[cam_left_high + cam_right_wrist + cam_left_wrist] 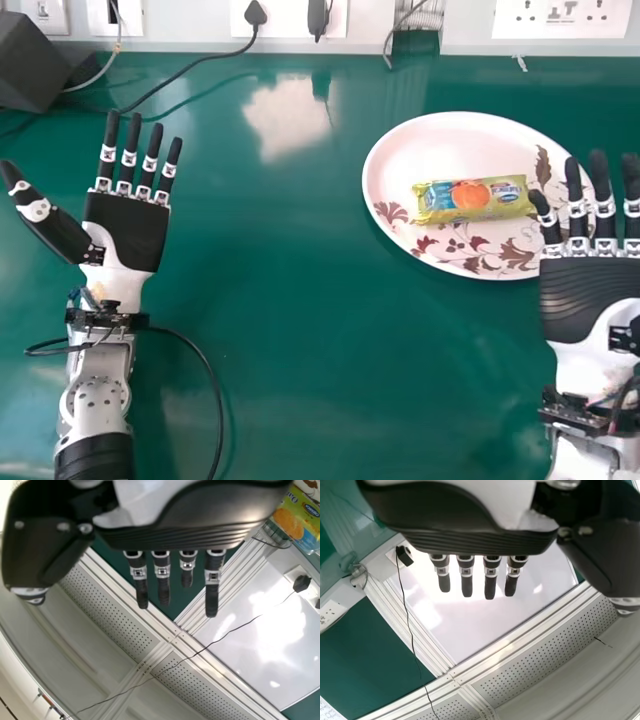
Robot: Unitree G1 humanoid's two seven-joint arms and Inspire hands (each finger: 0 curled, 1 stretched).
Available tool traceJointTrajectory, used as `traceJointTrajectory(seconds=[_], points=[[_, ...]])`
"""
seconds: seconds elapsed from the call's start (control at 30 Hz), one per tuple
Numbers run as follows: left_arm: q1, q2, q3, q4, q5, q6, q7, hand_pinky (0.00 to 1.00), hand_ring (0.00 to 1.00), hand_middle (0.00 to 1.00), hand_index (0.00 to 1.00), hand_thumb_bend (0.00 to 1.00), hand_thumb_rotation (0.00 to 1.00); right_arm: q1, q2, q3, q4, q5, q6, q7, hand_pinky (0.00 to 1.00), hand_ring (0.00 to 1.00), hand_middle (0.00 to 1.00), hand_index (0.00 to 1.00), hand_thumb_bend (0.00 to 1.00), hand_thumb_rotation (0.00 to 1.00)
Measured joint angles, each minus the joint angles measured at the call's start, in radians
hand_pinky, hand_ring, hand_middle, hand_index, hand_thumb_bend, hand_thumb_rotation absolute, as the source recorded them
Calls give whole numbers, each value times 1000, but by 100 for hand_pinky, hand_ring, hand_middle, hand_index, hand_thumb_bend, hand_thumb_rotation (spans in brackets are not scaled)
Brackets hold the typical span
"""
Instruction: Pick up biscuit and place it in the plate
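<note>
Green tabletop [300, 350], biscuit [472, 198] resting on the plate [430, 150], right hand [590, 300] released.
Straight-fingered and empty, the right hand overlaps the plate's right rim in the head view; contact is unclear. The biscuit lies flat inside the rim, borne by the plate toward the tabletop's far edge, so placing looks done and the grip no longer needed. Well left, the left hand [125, 230] is idle, fingers extended.

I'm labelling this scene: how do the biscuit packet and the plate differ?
The biscuit packet is small and oblong; the plate is rounded and much larger. The packet is yellow-green with an orange fruit picture; the plate is pale with reddish-brown leaf patterns. Both lie flat and carry decoration.
</note>
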Motion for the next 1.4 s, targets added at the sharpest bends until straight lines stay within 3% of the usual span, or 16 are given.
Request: traceJointTrajectory(seconds=[0.47, 0.87, 1.4], points=[[-18, -13, 0, 30, 20, 1, -40, 100, 100, 100, 100, 100, 76, 38, -2, -4, -23, -1, -16, 2, 64, 79, 88, 87, 83, 23], [1, -20, 8, 1, 19, 11, -16, 100, 100, 100, 100, 100, 77, 50, -3, 14, -30, -3, -21, 5, 65, 78, 89, 89, 79, 27], [-45, -4, 39, 96, 19, 10, -8, 100, 100, 100, 100, 100, 74, 104, -7, 32, -63, 0, -15, 2, 66, 80, 91, 89, 77, 25]])
